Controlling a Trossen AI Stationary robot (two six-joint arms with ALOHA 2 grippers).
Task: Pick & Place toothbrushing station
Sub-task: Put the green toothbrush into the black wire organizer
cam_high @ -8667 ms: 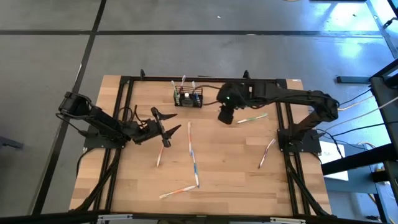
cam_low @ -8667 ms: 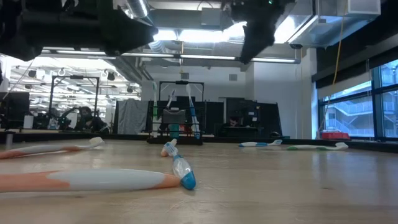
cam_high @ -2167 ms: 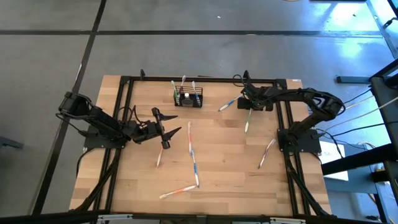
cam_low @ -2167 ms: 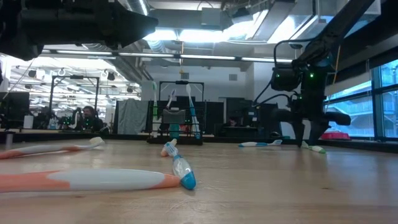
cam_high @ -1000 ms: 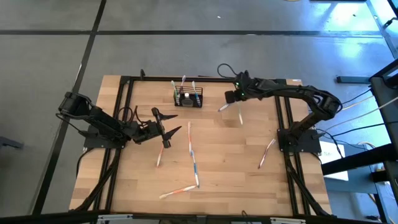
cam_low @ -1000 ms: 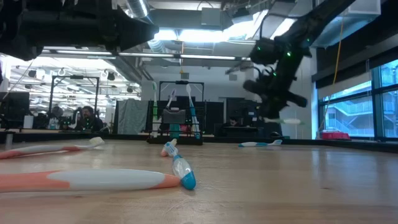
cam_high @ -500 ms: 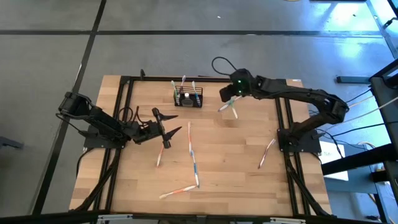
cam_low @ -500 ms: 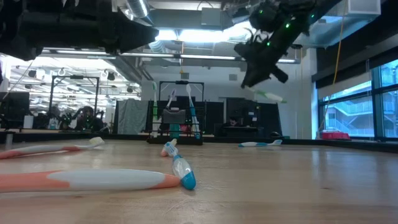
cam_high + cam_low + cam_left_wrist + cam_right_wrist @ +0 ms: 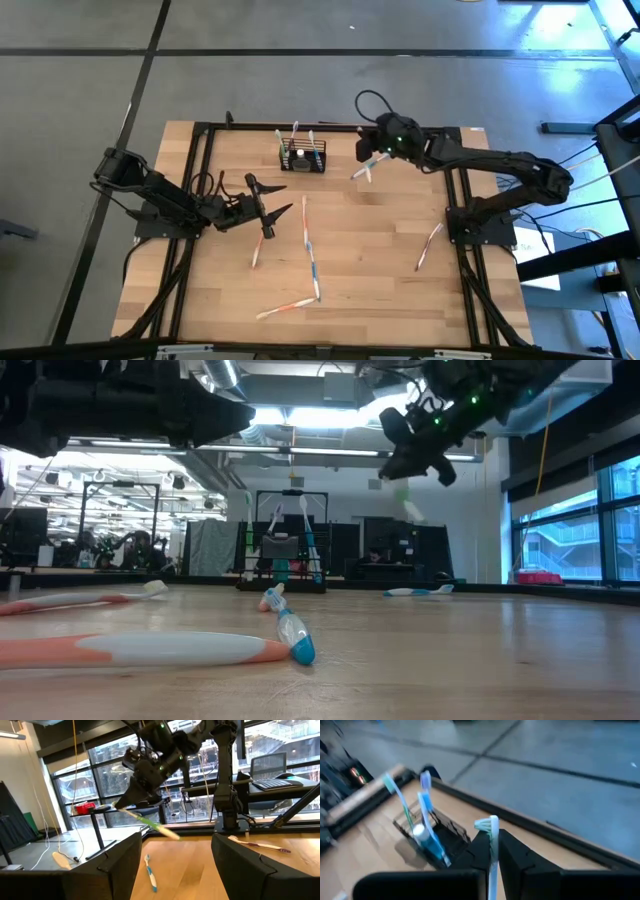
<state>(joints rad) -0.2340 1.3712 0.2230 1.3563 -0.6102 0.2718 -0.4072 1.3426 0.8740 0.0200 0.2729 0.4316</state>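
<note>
Since half a second ago, the right end effector [image 9: 371, 160] has shifted slightly and now hangs above the far part of the tabletop [image 9: 370, 260], just to the right of the toothbrushing station [image 9: 302, 158], carrying a green-and-white toothbrush [image 9: 365, 167] that it lifted from the right side of the tabletop about two seconds back. Its fingers [image 9: 512, 855] are pressed together on the toothbrush handle, and in the right wrist view the white bristle head [image 9: 487, 824] sticks up between them, pointing toward the station. In the low view the right end effector [image 9: 415, 460] is well above the wood, with the brush dangling below it. The toothbrushing station, a small black wire-mesh holder, stands upright at the far edge of the tabletop near the middle, with three toothbrushes standing in it and a small teal tube [image 9: 422, 836] inside. It has not moved over the earlier frames. The left end effector [image 9: 272, 213] hovers over the left-centre of the tabletop exactly as before, its fingers [image 9: 240, 857] spread wide and holding nothing. Several other toothbrushes lie loose on the wood: a blue one [image 9: 359, 171] just beneath the right end effector, a long pair [image 9: 311, 250] down the centre, an orange one [image 9: 285, 308] near the front, and one [image 9: 428, 245] by the right arm's base.
</note>
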